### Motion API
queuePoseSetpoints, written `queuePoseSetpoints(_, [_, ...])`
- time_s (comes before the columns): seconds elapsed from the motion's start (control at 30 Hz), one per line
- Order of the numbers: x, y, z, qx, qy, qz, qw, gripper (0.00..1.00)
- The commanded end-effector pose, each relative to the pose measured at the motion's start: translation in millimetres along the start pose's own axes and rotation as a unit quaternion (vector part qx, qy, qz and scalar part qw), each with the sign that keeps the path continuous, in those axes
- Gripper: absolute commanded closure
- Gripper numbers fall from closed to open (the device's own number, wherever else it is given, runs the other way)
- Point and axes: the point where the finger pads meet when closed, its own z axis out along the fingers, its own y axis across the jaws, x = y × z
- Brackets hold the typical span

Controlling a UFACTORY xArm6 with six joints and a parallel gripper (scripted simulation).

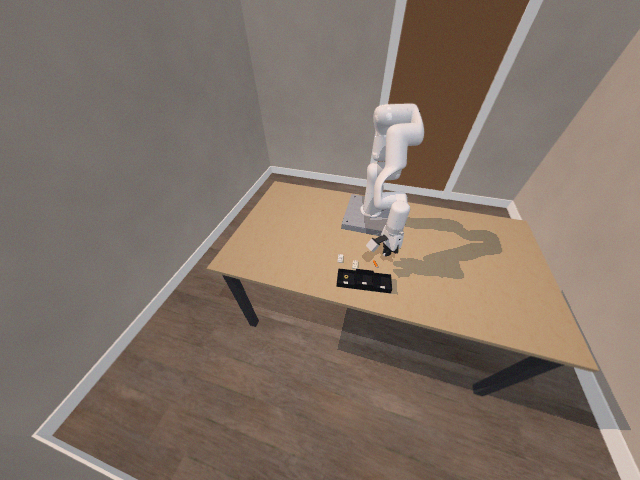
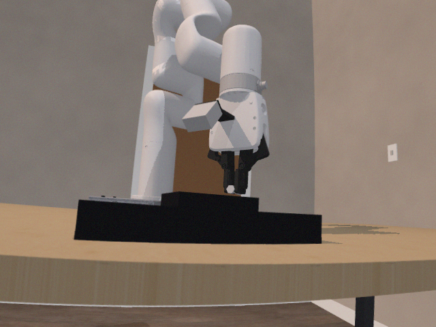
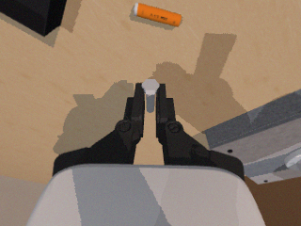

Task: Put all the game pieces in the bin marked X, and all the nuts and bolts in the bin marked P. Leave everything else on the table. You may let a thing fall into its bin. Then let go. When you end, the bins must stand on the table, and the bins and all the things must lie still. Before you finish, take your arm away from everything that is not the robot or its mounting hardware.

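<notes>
My gripper (image 3: pixel 150 95) is shut on a small grey bolt (image 3: pixel 150 90) with a hexagonal head and holds it above the table. It also shows in the exterior view (image 2: pixel 235 182), where the bolt head (image 2: pixel 229 189) sticks out below the fingertips, just above and behind the black bins (image 2: pixel 197 218). In the top view the gripper (image 1: pixel 388 251) hangs behind the row of black bins (image 1: pixel 364 280). The bin marks are too small to read. Two small white pieces (image 1: pixel 340 256) (image 1: pixel 355 263) lie on the table left of the gripper.
An orange cylinder like a battery (image 3: pixel 157 14) lies on the table ahead of the fingers; it also shows in the top view (image 1: pixel 375 264). The arm's grey base plate (image 3: pixel 263 137) is close on the right. A corner of a black bin (image 3: pixel 33 14) is at top left.
</notes>
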Motion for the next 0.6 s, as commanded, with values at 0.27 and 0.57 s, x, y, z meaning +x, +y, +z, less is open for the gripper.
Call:
queuePoseSetpoints(0.27, [0,-1,-5,0.002,0.001,0.000,1.000,1.00])
queuePoseSetpoints(0.57, [13,-1,-11,0.002,0.001,0.000,1.000,1.00])
